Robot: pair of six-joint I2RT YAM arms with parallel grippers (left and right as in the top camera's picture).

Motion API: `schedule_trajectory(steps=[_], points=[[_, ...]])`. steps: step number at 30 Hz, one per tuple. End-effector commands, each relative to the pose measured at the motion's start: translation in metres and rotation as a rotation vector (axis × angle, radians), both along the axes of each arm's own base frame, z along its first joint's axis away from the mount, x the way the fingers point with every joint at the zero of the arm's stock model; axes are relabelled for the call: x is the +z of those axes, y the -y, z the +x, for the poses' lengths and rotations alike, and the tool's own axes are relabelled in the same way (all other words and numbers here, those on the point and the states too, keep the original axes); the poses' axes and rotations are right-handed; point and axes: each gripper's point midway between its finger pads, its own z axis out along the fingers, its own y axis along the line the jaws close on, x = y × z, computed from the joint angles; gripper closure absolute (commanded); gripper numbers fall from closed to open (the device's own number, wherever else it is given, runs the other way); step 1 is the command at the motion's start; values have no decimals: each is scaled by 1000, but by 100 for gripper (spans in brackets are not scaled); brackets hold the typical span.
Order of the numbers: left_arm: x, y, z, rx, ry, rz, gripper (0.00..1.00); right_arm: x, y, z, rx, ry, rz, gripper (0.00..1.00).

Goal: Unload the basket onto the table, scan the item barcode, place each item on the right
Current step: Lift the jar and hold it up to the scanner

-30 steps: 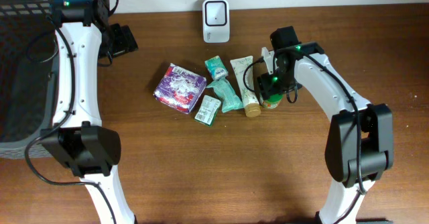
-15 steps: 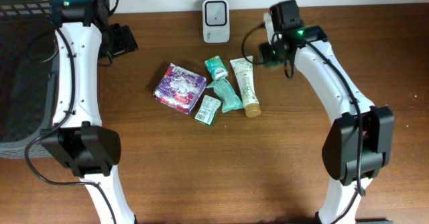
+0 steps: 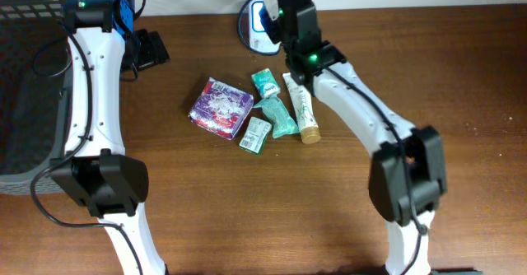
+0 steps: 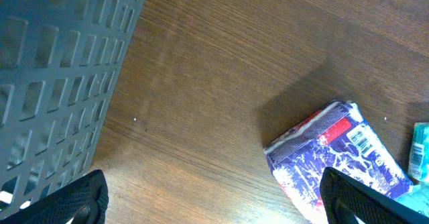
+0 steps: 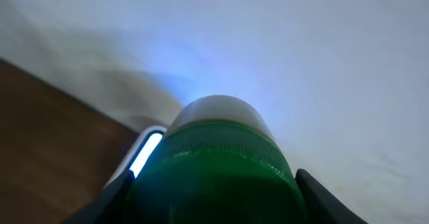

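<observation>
We count one bottle (image 5: 221, 163) with a green lid, held right between the right jaws. Just behind those jaws we see one white scanner (image 3: 257, 26). To the right of the left jaws lies one purple packet (image 4: 342, 150). Off to their side stands one grey basket (image 4: 60, 70). Between the two pairs of jaws we count two blue-green packets (image 3: 265, 82) (image 3: 277, 117) and one small white packet (image 3: 255, 135). Near the right jaws lies one tube (image 3: 301, 106).

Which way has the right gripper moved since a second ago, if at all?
Yes. Overhead, the right gripper went from beside the tube up-left to the scanner, carrying the green-capped bottle.
</observation>
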Motion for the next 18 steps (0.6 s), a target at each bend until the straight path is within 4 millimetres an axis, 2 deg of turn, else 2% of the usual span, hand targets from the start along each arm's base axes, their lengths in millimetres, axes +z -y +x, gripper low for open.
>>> schedule_trajectory(steps=[1,4,8,10,12,13,15,18], points=[[-8,-2,0,16,-19,-3,1,-34,-5,17,-22,26,-108,51],[-8,-2,0,15,-19,-3,1,-48,-9,28,-39,71,-92,50],[-8,-2,0,16,-19,-3,1,-31,6,32,-159,150,-93,50],[-8,-2,0,16,-19,-3,1,-28,15,32,-211,161,-98,46],[-8,-2,0,16,-19,-3,1,-26,39,28,-362,164,-65,47],[-8,-2,0,16,-19,-3,1,-25,52,25,-436,163,-45,51],[-8,-2,0,16,-19,-3,1,-24,75,20,-510,121,26,54],[-8,-2,0,16,-19,-3,1,-12,132,16,-552,1,223,53]])
